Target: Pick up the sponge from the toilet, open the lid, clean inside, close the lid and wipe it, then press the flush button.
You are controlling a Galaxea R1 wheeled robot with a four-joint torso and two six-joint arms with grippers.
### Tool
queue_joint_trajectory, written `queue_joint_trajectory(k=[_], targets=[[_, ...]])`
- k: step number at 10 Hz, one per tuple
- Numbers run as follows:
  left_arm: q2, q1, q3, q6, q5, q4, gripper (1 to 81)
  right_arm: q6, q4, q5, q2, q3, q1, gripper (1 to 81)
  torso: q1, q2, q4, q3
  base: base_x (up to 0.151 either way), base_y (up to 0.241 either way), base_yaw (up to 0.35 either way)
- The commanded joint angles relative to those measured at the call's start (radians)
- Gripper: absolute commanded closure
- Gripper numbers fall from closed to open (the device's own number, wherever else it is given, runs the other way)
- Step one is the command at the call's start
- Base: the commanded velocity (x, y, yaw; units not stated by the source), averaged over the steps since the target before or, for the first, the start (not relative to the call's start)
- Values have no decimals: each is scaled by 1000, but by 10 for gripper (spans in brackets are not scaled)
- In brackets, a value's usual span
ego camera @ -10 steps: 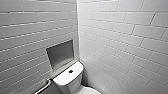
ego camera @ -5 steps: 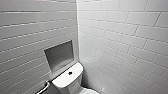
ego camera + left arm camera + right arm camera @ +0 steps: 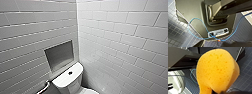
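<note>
The white toilet (image 3: 65,82) stands in the corner at the bottom of the head view, showing its boxy tank top with the small dark flush button (image 3: 70,73) in the middle. A curved white sliver of the lid (image 3: 88,91) peeks in at the picture's bottom edge; how it stands I cannot tell. In the right wrist view the orange-yellow sponge (image 3: 218,70) looms large, pinched at one end by my right gripper (image 3: 216,92), which is shut on it.
White tiled walls meet in a corner (image 3: 77,37) behind the toilet. A grey recessed niche (image 3: 59,55) sits above the tank, and a metal rail (image 3: 44,87) runs beside it. Dark blue floor tiles (image 3: 178,33) and a blue cable (image 3: 199,27) lie by my base.
The whole head picture has shifted slightly, so the toilet sits a little lower and further left in it: the camera moved. The sponge stays in the right gripper.
</note>
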Motion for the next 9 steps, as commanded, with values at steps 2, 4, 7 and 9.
queue_joint_trajectory(k=[2, 4, 7, 9], targets=[[-292, -25, 390, 3, 44, -6, 10, -2, -13, -16, -140, 191, -1, 811, 0, 0, 0, 0, 0, 0, 0], [-440, -74, 612, 0, 45, -6, 10, -1, -12, 10, -169, 234, -5, 811, 0, 0, 0, 0, 0, 0, 0], [-647, -189, 894, -11, 55, -15, 10, 3, -7, 32, -193, 256, -10, 811, 0, 0, 0, 0, 0, 0, 0], [-772, -303, 1048, -31, 90, -59, 10, 3, -10, 32, -189, 256, -11, 811, 0, 0, 0, 0, 0, 0, 0]])
